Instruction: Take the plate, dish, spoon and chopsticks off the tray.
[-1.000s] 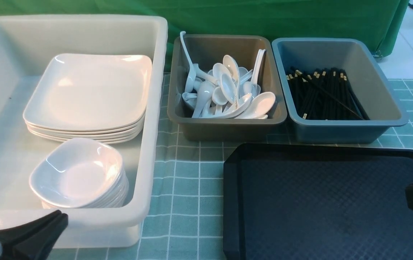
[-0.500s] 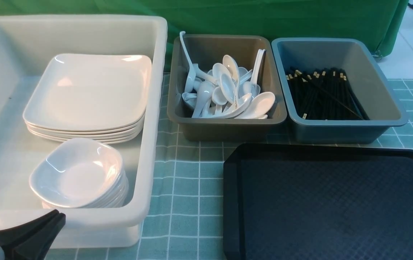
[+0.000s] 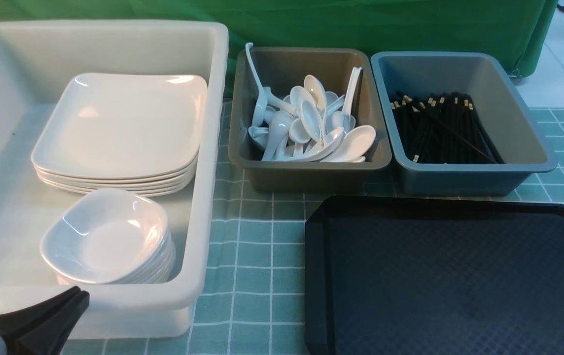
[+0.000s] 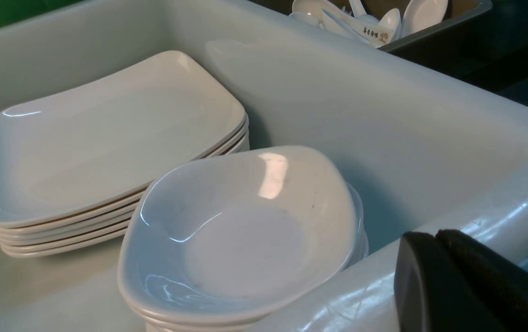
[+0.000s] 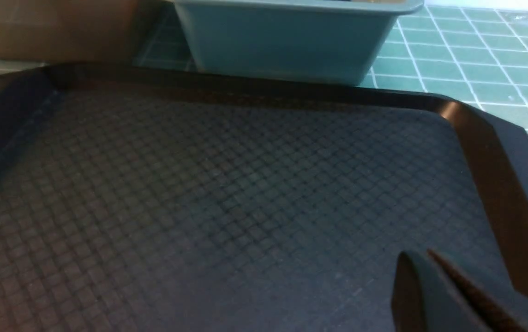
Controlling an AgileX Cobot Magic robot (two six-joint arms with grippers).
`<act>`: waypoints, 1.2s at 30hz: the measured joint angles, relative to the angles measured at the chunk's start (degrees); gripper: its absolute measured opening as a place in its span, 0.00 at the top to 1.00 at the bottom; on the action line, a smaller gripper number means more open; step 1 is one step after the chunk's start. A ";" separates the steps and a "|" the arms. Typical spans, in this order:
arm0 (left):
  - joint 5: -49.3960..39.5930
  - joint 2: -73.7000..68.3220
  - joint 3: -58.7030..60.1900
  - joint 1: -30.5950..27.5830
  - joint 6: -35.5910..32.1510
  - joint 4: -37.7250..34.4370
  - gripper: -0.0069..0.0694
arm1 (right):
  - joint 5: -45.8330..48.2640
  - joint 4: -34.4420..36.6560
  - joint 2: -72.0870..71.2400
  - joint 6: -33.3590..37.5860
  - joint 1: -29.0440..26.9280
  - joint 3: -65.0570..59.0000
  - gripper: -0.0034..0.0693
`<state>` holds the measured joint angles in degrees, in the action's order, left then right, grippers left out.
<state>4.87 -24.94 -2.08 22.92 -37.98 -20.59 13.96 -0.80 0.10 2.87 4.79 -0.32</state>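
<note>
Since the tray [image 3: 452, 276] looks bare, nothing's left to reach for: plates [image 3: 119, 128], dishes [image 3: 107, 236], spoons [image 3: 311, 123], chopsticks [image 3: 440, 128] sit in bins; left gripper [image 4: 435, 258] and right gripper [image 5: 425, 276] both pressed together.

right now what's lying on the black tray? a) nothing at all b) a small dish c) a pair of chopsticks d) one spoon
a: the black tray shows only bare textured surface in the front and right wrist views.

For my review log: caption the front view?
Bare black plastic tray; white plates, spoons, chopsticks sorted in bins.
</note>
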 joint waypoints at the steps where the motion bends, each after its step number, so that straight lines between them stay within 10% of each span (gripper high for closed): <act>1: 0.00 0.00 0.00 0.00 0.00 0.00 0.89 | 0.00 0.00 0.00 0.00 0.00 0.00 0.92; 24: -0.20 2.33 0.39 -0.34 0.00 0.18 0.89 | 0.14 0.05 0.00 0.00 -0.02 0.00 0.85; 36: -8.66 19.68 2.43 -23.62 0.20 1.36 0.89 | 0.14 0.05 0.00 0.00 -0.02 0.00 0.81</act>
<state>-3.79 -5.26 0.35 -0.70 -37.77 -19.23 14.10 -0.74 0.10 2.87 4.77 -0.32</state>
